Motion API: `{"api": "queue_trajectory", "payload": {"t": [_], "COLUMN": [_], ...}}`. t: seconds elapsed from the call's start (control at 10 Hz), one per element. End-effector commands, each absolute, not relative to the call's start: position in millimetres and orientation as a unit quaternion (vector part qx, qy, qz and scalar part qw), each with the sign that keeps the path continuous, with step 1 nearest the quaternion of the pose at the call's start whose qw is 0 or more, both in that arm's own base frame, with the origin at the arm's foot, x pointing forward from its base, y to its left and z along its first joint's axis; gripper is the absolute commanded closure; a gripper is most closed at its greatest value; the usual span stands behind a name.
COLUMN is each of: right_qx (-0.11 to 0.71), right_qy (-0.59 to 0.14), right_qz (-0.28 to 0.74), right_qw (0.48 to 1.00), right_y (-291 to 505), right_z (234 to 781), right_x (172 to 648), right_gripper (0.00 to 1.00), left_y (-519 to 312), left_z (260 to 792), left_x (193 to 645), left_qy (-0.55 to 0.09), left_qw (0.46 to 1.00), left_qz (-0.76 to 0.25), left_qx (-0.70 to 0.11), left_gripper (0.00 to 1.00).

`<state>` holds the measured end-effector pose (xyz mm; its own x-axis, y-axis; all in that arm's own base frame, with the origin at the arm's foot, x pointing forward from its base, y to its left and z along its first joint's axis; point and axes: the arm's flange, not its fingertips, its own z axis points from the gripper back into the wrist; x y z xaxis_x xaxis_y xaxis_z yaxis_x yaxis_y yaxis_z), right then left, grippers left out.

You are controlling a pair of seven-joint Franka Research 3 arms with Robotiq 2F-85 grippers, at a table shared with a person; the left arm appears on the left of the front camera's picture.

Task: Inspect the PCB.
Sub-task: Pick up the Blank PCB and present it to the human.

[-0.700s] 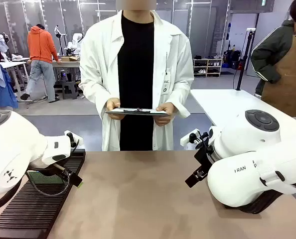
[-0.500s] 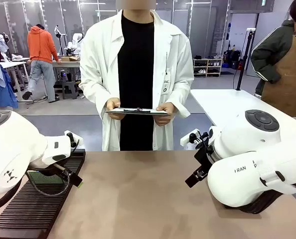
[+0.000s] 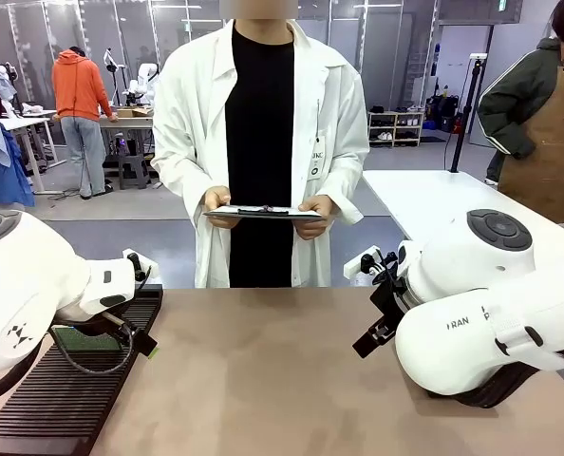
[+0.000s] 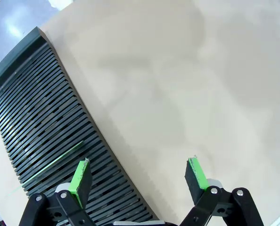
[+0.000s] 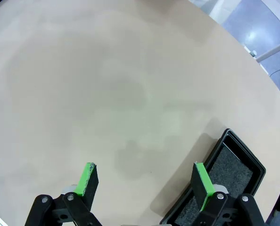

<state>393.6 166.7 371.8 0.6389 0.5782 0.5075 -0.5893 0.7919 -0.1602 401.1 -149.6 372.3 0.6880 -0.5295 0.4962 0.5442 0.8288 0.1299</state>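
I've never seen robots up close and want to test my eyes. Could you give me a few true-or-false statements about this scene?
1. The clipboard lies on the table. False: the person standing at the far side holds it.
2. The left jaws stand open, gripping nothing. True.
3. The right jaws are clamped on the PCB. False: they are open, and the PCB sits in the slotted black rack under the left arm.
4. A shallow black tray lies on the table close to the right jaws. True.
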Motion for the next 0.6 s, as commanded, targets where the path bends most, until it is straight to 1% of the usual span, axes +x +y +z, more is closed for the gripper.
{"api": "queue_trajectory", "payload": {"t": [0.0, 0.2, 0.3, 0.5], "right_qx": [0.011, 0.01, 0.027, 0.06], "right_qy": [-0.277, -0.277, -0.266, -0.247], "right_qz": [0.322, 0.322, 0.311, 0.295], "right_qw": [0.905, 0.905, 0.912, 0.921], "right_y": [166.7, 166.7, 162.6, 153.3], "right_z": [371.8, 371.8, 384.2, 406.6], "right_x": [393.6, 393.6, 394.9, 396.3], "right_gripper": [0.0, 0.0, 0.0, 0.0], "left_y": [-149.5, -149.6, -143.9, -135.9], "left_z": [372.3, 372.3, 382.4, 401.8], "left_x": [401.1, 401.1, 404.2, 403.0], "left_qy": [-0.266, -0.266, -0.248, -0.215], "left_qw": [0.919, 0.919, 0.92, 0.922], "left_qz": [-0.292, -0.292, -0.304, -0.319], "left_qx": [-0.014, -0.014, -0.012, -0.048], "left_gripper": [0.0, 0.0, 0.0, 0.0]}}
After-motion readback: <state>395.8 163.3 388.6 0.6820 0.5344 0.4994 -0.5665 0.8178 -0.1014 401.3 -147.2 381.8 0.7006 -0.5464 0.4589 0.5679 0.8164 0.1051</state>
